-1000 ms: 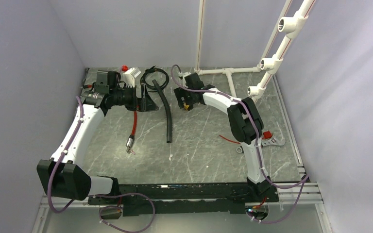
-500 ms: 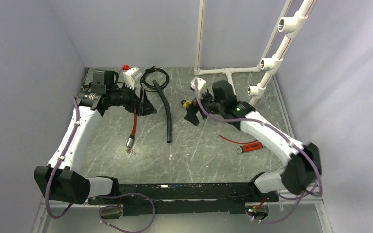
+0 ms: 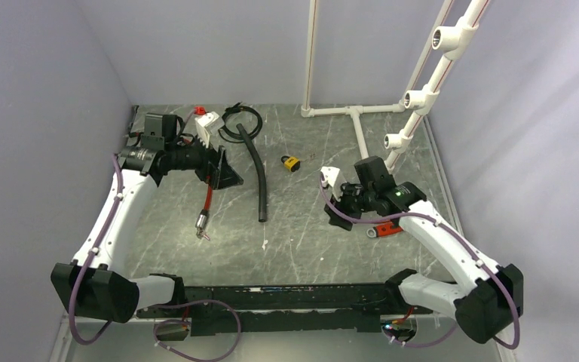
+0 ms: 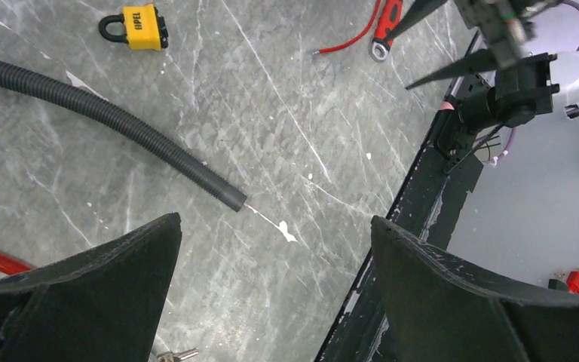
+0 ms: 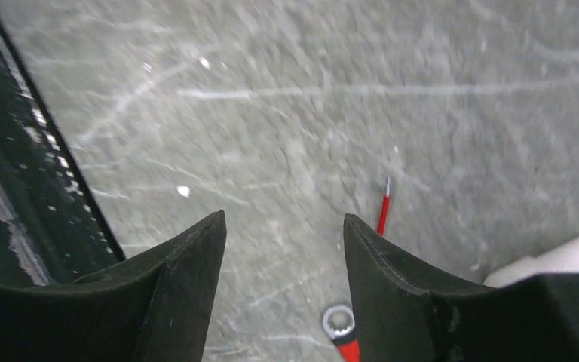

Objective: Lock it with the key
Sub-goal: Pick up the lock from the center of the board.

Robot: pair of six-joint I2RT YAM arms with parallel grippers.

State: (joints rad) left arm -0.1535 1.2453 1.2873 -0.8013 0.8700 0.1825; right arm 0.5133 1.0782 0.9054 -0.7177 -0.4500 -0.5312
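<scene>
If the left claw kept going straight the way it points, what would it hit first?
Probably the bare table beyond the end of the black hose: it lies between the fingers of the open left gripper, which aims at a slant down at the table. Depth is unclear, so the exact spot is hard to tell.

- Tabletop (image 3: pixel 301 226): smooth grey stone-look sheet with white veins, a faint sheen and small white scuffs.
- Padlock (image 4: pixel 139 25): yellow body with a slightly glossy coat; dark matt shackle.
- Hose (image 4: pixel 105 113): black, finely ribbed, matt.
- Wrench (image 4: pixel 387 26): glossy red grip, bare metal ring end.
- Left gripper (image 4: pixel 274 222): matt black plastic fingers (image 4: pixel 98 286), faintly grainy.
- Pipe frame (image 3: pixel 354 111) at the far edge: smooth white plastic.
</scene>
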